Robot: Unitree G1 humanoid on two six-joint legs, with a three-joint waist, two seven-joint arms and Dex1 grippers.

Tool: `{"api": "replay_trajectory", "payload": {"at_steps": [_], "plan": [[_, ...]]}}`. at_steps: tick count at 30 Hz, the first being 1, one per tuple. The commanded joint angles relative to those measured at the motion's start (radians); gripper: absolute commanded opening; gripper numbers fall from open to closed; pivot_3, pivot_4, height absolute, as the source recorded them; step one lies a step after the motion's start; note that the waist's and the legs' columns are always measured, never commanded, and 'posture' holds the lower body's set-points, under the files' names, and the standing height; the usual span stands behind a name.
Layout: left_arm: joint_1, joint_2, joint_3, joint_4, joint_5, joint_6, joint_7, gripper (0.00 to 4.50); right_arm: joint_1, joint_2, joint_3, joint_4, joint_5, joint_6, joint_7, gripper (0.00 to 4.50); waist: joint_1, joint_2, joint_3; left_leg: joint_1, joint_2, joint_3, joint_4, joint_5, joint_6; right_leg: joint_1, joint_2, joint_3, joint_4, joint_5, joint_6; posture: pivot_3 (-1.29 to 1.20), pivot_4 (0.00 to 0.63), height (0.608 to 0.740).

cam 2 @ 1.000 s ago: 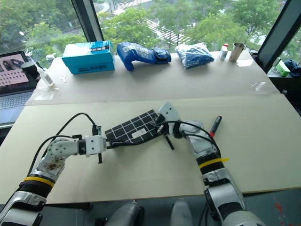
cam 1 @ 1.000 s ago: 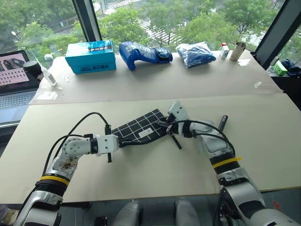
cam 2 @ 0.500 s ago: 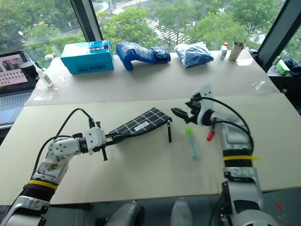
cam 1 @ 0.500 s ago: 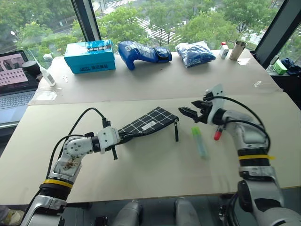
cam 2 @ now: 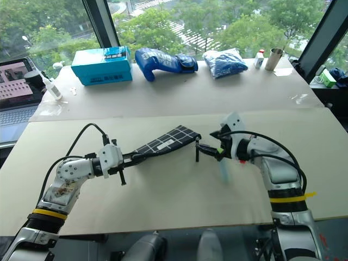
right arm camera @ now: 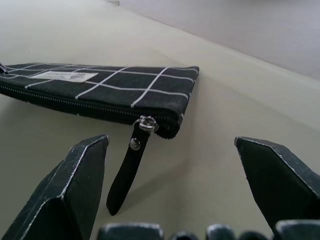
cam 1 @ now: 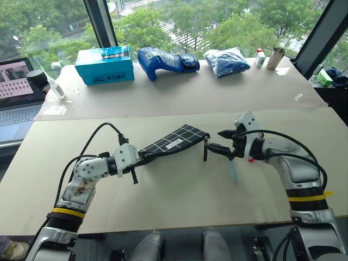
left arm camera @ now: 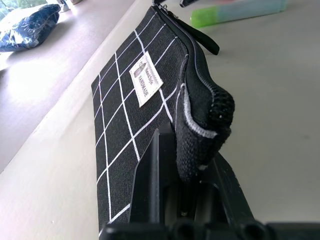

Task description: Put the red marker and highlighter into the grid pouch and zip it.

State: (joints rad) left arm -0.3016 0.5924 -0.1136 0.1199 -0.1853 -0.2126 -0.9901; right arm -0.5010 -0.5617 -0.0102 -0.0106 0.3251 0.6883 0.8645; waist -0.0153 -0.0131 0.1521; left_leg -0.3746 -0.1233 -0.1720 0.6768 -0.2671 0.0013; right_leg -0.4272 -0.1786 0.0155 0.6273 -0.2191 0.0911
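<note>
The grid pouch (cam 1: 175,140) is held up off the table, my left gripper (cam 1: 142,158) shut on its near end (left arm camera: 200,125). Its black zipper pull (right arm camera: 126,172) dangles from the far end. My right gripper (cam 1: 218,141) stands open just right of that end, the pull in front of its spread fingers (right arm camera: 75,190) and not touching them. The highlighter (cam 1: 234,169) lies on the table under my right hand, pale green with a lime cap (left arm camera: 235,11). A red tip of the red marker (cam 1: 251,160) peeks out behind my right wrist; its barrel is hidden.
On the far table stand a teal box (cam 1: 104,64), a blue boxing glove (cam 1: 163,61), a blue bag (cam 1: 225,61) and a metal cup (cam 1: 276,57). A laptop (cam 1: 19,89) sits at the far left. A seam runs between the two tabletops.
My right gripper opened, drew off the pouch's end to the right, then came back low beside the zipper pull. The highlighter came into sight on the table. The left gripper tilted the pouch's far end up.
</note>
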Motion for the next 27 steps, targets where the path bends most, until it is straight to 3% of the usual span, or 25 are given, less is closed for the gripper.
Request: {"api": "replay_trajectory", "payload": {"at_steps": [1, 7, 20, 21, 22, 25, 27], "plan": [[-0.001, 0.002, 0.027, -0.004, 0.002, -0.019, 0.016, 0.0, -0.017, 0.001, -0.104, -0.059, 0.098, 0.052, -0.019, 4.46, 0.0, 0.0, 0.0, 0.0, 0.0, 0.0, 0.0, 0.0, 0.0, 0.0, 0.0, 0.0, 0.0, 0.0, 0.0, 0.0, 0.15, 0.74], [-0.012, -0.004, 0.029, -0.001, 0.0, -0.013, 0.023, 0.0, 0.022, 0.05, -0.097, -0.104, 0.169, 0.124, -0.058, 4.46, -0.001, 0.0, 0.0, 0.0, 0.0, -0.001, 0.0, 0.0, 0.0, 0.0, 0.0, 0.0, 0.0, 0.0, 0.0, 0.0, 0.15, 0.74], [-0.003, -0.015, 0.027, 0.005, 0.002, -0.019, 0.029, 0.0, 0.048, 0.158, 0.042, -0.036, 0.062, 0.031, -0.155, 4.46, -0.003, 0.0, 0.0, 0.0, 0.0, -0.001, 0.0, 0.002, -0.003, 0.0, 0.0, 0.0, 0.0, 0.0, 0.0, 0.0, 0.15, 0.74], [-0.003, -0.016, 0.027, 0.004, 0.002, -0.018, 0.03, 0.0, 0.049, 0.165, 0.052, -0.035, 0.058, 0.024, -0.155, 3.96, -0.004, 0.0, 0.0, 0.0, 0.0, -0.001, 0.0, 0.002, -0.003, 0.0, 0.0, 0.0, 0.0, 0.0, 0.0, 0.0, 0.15, 0.74], [-0.003, -0.017, 0.027, 0.003, 0.002, -0.017, 0.031, 0.0, 0.049, 0.171, 0.057, -0.035, 0.056, 0.02, -0.158, 3.88, -0.004, 0.0, 0.0, 0.0, 0.0, -0.001, 0.0, 0.002, -0.003, 0.0, 0.0, 0.0, 0.0, 0.0, 0.0, 0.0, 0.15, 0.74], [-0.007, -0.021, 0.025, -0.002, 0.003, -0.011, 0.037, 0.0, 0.051, 0.184, 0.07, -0.05, 0.06, 0.019, -0.151, 2.71, -0.002, 0.0, 0.0, 0.0, 0.0, -0.001, 0.0, 0.002, -0.003, 0.0, 0.0, 0.0, 0.0, 0.0, 0.0, 0.0, 0.15, 0.74], [-0.008, -0.022, 0.025, -0.005, 0.005, -0.009, 0.042, 0.0, 0.054, 0.183, 0.084, -0.063, 0.058, 0.02, -0.144, 2.22, -0.002, 0.0, 0.0, 0.0, 0.0, -0.001, 0.0, 0.002, -0.003, 0.0, 0.0, 0.0, 0.0, 0.0, 0.0, 0.0, 0.15, 0.74]]}}
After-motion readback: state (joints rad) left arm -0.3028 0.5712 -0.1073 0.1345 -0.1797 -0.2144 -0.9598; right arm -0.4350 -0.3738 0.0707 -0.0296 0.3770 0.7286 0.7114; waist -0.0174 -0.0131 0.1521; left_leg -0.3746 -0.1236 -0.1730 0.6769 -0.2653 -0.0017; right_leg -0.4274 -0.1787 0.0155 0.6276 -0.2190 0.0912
